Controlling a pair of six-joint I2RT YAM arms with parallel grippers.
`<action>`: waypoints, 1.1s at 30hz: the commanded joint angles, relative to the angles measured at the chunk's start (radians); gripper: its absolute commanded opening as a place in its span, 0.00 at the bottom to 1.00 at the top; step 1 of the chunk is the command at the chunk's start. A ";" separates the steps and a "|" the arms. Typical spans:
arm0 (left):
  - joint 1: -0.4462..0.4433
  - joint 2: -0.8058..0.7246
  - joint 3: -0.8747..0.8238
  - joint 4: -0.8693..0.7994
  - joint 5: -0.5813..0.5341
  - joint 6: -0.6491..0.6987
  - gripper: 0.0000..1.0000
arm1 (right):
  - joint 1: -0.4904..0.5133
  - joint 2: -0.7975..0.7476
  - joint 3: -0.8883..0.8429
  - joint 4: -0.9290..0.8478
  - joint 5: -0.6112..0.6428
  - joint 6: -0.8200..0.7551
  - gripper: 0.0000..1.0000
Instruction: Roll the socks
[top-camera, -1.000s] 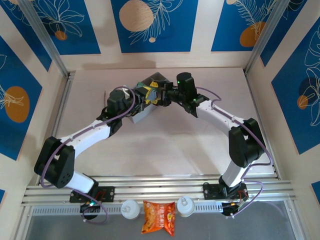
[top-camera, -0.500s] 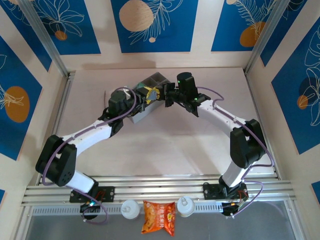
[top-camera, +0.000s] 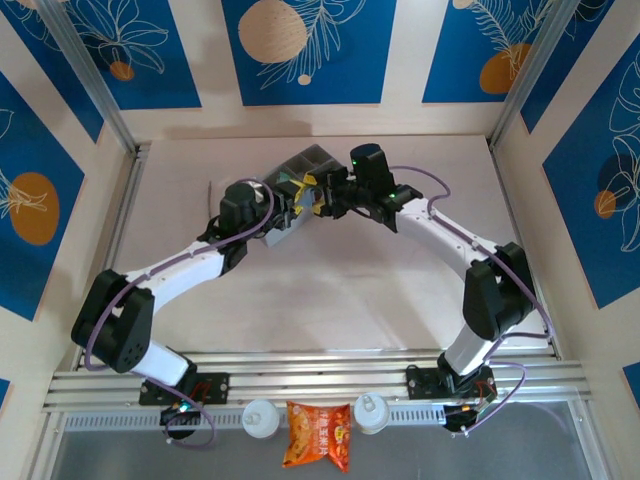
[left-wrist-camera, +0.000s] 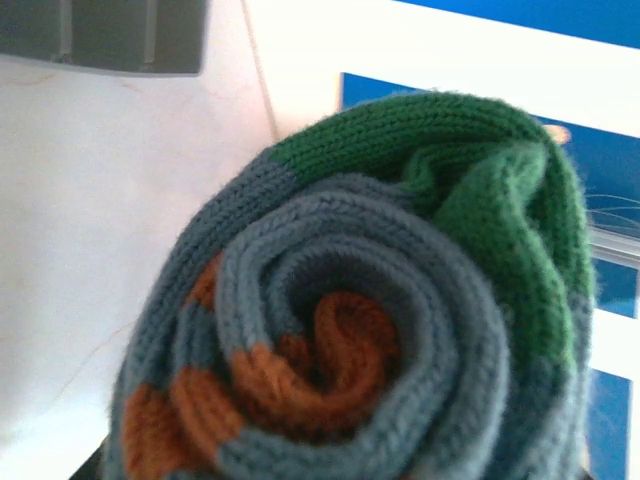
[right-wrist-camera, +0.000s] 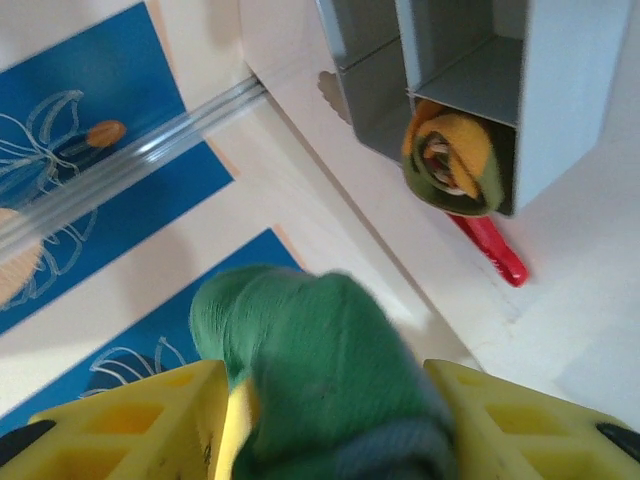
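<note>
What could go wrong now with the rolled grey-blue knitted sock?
The left gripper clamps the grey-blue sock roll; a careless release might let it unwind.
The rolled olive-brown sock already fills one compartment of the grey tray; aiming there could push it out.

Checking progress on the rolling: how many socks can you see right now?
2. The grey-blue sock, rolled up, is held between the fingers of the left gripper. The olive sock, also rolled, lies in a compartment of the grey tray. Others could be hidden.
</note>
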 joint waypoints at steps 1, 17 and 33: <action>0.027 0.007 0.144 -0.353 0.079 0.125 0.00 | -0.016 -0.104 0.028 -0.143 -0.007 -0.178 0.53; 0.042 0.381 0.763 -1.142 -0.322 0.922 0.00 | -0.063 -0.354 -0.024 -0.408 0.265 -1.187 0.51; -0.027 0.618 0.944 -1.200 -0.630 1.081 0.00 | -0.138 -0.430 0.000 -0.496 0.224 -1.215 0.52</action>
